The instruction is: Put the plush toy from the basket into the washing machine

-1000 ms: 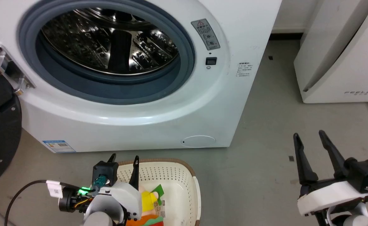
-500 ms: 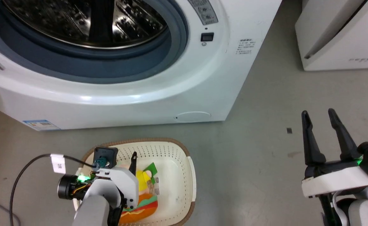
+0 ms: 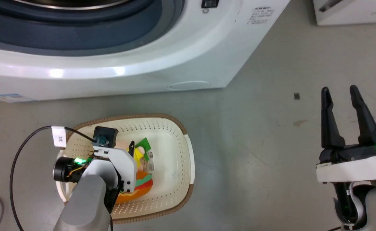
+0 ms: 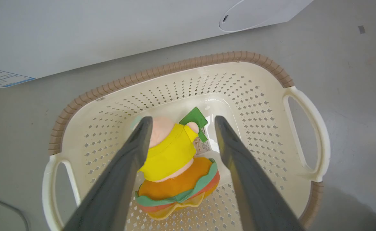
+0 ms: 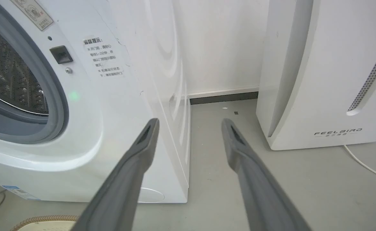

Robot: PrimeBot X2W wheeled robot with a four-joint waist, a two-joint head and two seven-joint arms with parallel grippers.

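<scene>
- Plush toy (image 4: 172, 163) lies on the floor of the basket (image 4: 175, 64), peach head towards the washing machine (image 3: 143, 64), burger-like body nearer the wrist camera.
- Basket stands on the grey floor (image 3: 255, 144), just in front of the machine's lower front panel, apart from it.
- Left claw (image 4: 182, 120) hangs over the basket, fingers pointing down into it. In the left wrist view the toy sits between the two fingers, closer to the left-hand one, whose tip overlaps the head.
- Left claw: spread wide, released, nothing gripped. Cannot tell whether that finger touches the head.
- Right claw (image 3: 339, 89): released, fingers apart, nothing between them; it is over bare floor, well apart from the basket.
- Paper label (image 4: 204, 146) lies just beside the toy, partly under a green leaf.
- In the head view the left wrist covers most of the toy; the machine's porthole is cut off by the top edge.
</scene>
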